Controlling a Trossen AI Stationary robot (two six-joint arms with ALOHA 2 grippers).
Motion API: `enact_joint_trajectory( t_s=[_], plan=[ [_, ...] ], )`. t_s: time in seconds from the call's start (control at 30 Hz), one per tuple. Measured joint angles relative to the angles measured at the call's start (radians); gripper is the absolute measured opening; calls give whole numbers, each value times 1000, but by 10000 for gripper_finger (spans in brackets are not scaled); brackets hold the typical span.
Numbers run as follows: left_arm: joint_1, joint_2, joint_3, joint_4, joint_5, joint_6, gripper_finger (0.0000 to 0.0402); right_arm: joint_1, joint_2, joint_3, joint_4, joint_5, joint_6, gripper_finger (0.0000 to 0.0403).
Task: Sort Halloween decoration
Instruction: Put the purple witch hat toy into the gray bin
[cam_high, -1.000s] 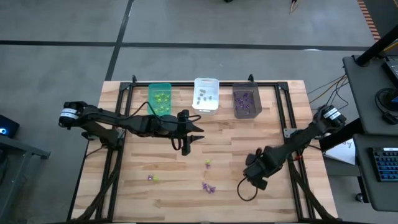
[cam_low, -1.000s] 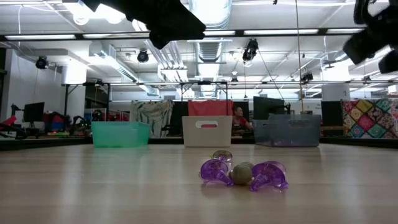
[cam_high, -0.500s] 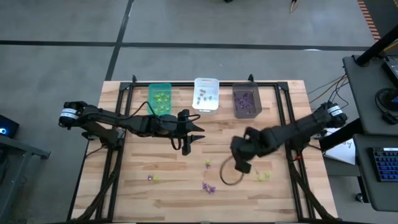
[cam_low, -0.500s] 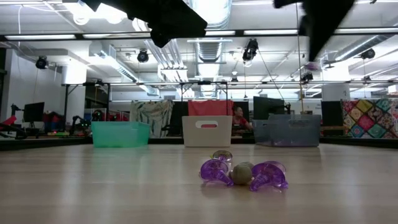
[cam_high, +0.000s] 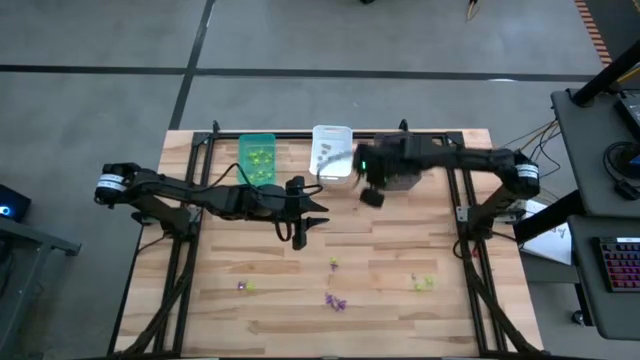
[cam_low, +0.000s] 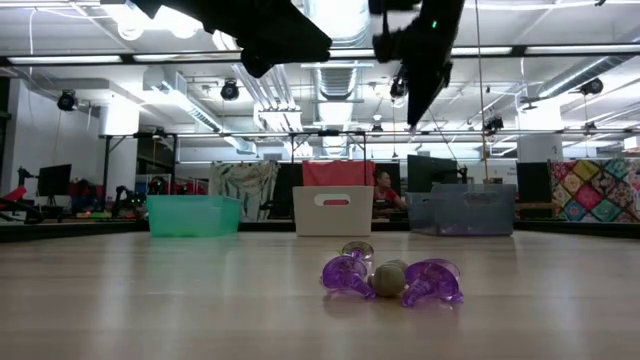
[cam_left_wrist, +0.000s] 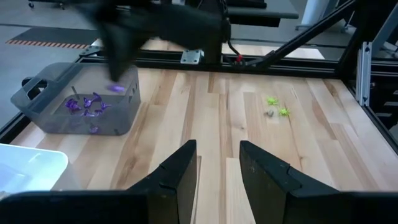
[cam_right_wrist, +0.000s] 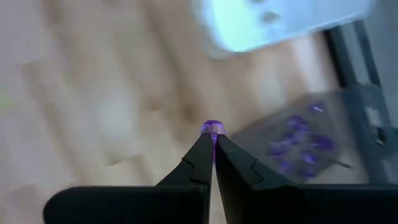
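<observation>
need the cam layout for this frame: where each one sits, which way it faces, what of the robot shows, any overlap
High view: overhead, straight down on the table; both arms; right gripper by the dark grey bin.
Low view: table height, level toward the room; purple trinkets up front, arms overhead.
Left wrist view: past open left gripper across the table; right arm at the grey bin.
Right wrist view: down past the shut fingers pinching a purple trinket.
Shared: the grey bin shows in all four; green bin and white bin in high and low.

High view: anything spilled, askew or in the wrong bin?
Nothing stands out. The green bin, white bin and grey bin stand in a straight row, and loose trinkets lie on the table awaiting sorting.
</observation>
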Motion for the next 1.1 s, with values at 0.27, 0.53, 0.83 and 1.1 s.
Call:
enact_joint_trajectory(
  t_s=[0.27, 0.53, 0.83, 1.1],
  plan=[
    [0, 0, -3, -3, 0, 0, 104, -326, 64, 8, -1, 15, -160, 9],
    [0, 0, -5, -3, 0, 0, 104, -530, 168, 7, 0, 19, -250, 9],
    [0, 0, -5, -2, 0, 0, 104, -609, 278, 6, 17, 21, -444, 9],
    [0, 0, -5, -3, 0, 0, 104, -610, 290, -10, 54, 18, -635, 9]
  ],
)
